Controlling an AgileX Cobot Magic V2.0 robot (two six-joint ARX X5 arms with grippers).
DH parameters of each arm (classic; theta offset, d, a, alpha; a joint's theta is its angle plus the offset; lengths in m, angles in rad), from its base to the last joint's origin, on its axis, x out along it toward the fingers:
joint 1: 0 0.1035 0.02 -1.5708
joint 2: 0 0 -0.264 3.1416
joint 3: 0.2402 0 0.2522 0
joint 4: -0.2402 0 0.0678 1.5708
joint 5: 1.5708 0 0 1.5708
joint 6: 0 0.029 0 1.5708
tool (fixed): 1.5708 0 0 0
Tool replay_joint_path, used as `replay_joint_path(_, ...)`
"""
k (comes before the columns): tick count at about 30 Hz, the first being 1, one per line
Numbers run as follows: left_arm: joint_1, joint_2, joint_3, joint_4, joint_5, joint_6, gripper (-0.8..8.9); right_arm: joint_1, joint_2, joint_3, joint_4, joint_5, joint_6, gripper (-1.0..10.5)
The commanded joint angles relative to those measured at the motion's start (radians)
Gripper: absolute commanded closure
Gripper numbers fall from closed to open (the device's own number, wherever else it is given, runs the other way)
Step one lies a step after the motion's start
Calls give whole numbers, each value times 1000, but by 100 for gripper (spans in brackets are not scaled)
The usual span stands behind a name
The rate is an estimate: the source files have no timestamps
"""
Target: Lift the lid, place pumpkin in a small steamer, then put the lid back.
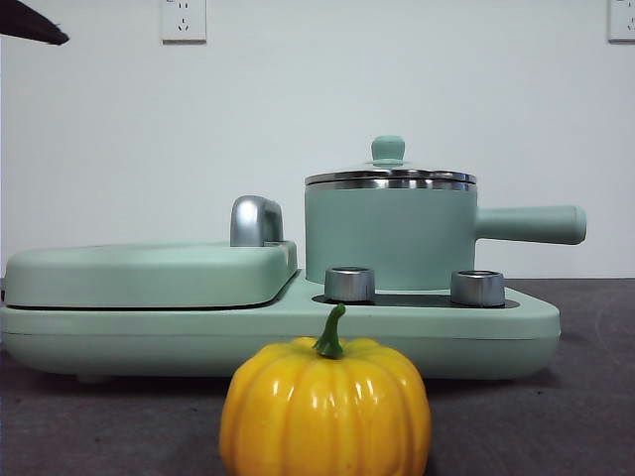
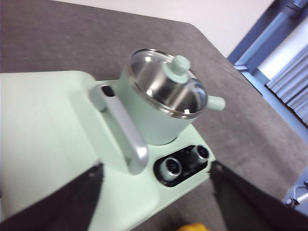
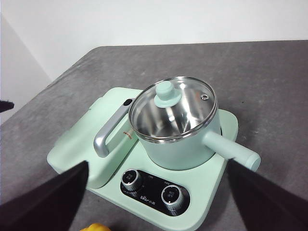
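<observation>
The yellow-orange pumpkin [image 1: 325, 407] with a green stem stands on the table in front of the appliance. Only a sliver of it shows in the left wrist view [image 2: 192, 227] and the right wrist view [image 3: 96, 227]. The small steamer [image 1: 389, 238] is a mint-green pot with a long side handle [image 1: 531, 223]. The glass lid [image 1: 389, 178] with a mint knob sits shut on it [image 2: 166, 82] [image 3: 173, 108]. My left gripper [image 2: 156, 166] and right gripper [image 3: 158, 166] are both open and empty, high above and away from the pot.
The pot stands on a mint-green cooker base [image 1: 278, 337] with two steel dials [image 1: 349, 284] at the front. A wide flat mint cover [image 1: 149, 273] with a chrome handle [image 1: 256, 220] lies beside it. A black arm tip [image 1: 30, 25] shows at the top corner.
</observation>
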Motion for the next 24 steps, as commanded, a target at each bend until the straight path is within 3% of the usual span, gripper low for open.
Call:
replay_joint_path(1, -27, 46, 53, 16, 7, 15, 399, 3, 4, 16, 8, -1, 3, 458)
replay_joint_path(7, -107, 200, 164, 22, 6, 79, 298, 3, 4, 16, 7, -2, 3, 458)
replay_joint_path(18, -258, 584, 476, 19, -82, 175, 300, 3, 4, 16, 7, -9, 4, 458)
replay_joint_path(24, -337, 776, 642, 21, -176, 286, 316, 3, 4, 16, 7, -9, 17, 458)
